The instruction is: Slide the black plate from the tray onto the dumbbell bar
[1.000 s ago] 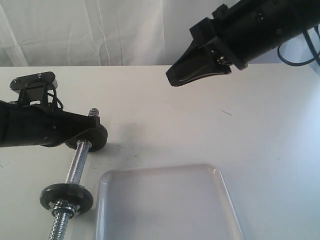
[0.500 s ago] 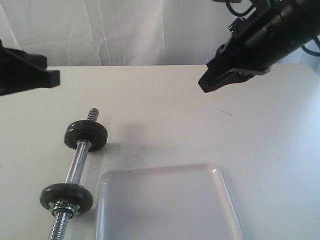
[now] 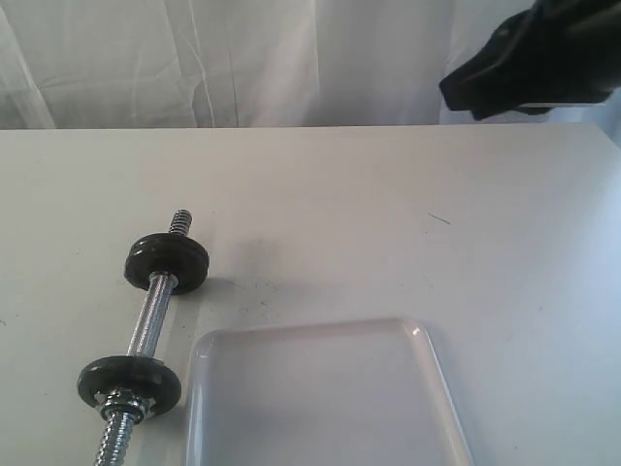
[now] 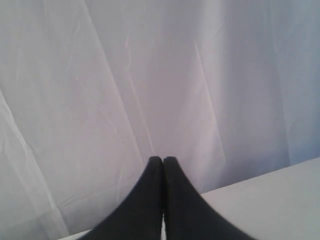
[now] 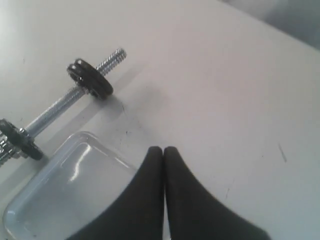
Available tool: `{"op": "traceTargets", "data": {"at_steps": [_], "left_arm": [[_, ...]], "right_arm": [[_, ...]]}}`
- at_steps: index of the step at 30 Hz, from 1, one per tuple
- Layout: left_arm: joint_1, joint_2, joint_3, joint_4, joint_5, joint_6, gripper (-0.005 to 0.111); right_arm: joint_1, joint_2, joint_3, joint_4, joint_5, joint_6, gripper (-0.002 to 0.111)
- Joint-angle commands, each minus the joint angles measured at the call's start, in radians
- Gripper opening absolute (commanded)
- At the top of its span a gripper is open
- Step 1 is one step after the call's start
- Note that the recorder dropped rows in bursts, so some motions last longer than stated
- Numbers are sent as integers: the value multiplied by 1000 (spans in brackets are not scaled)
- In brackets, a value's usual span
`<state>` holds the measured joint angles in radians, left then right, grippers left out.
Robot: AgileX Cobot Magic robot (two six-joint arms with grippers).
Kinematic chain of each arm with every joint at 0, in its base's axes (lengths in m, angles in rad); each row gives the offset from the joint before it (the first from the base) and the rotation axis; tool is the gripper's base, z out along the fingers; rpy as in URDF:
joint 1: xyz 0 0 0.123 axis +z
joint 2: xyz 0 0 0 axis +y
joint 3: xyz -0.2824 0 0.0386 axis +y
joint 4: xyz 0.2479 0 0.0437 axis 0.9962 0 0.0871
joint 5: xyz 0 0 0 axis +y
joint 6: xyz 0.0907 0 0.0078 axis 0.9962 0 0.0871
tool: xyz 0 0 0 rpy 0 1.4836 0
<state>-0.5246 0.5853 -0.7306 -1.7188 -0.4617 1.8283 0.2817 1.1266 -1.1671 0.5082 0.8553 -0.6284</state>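
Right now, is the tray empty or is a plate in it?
Empty as far as visible: the tray shows only bare translucent floor in the exterior and right wrist views. Part of it is cropped.

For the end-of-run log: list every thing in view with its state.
dumbbell bar: lying flat on the table, black discs on it near both ends.
tray: flat on the table, nothing in its visible part.
left gripper: jaws shut, holding nothing.
right gripper: jaws shut, holding nothing, above the table.

Chrome dumbbell bar [image 3: 150,325] (black discs [image 3: 167,264] on), just beside tray [image 3: 310,328]
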Motion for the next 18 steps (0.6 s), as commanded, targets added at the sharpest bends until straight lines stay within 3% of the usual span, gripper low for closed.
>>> {"op": "traceTargets", "data": {"at_steps": [1, 8, 18], "left_arm": [[2, -21, 3, -26, -24, 7, 0], [2, -21, 1, -26, -23, 9, 0], [2, -21, 1, -26, -19, 9, 0]], "right_arm": [[-6, -181, 111, -8, -42, 34, 0], [-6, -403, 271, -11, -113, 78, 0], [-6, -523, 273, -6, -31, 110, 0]]}}
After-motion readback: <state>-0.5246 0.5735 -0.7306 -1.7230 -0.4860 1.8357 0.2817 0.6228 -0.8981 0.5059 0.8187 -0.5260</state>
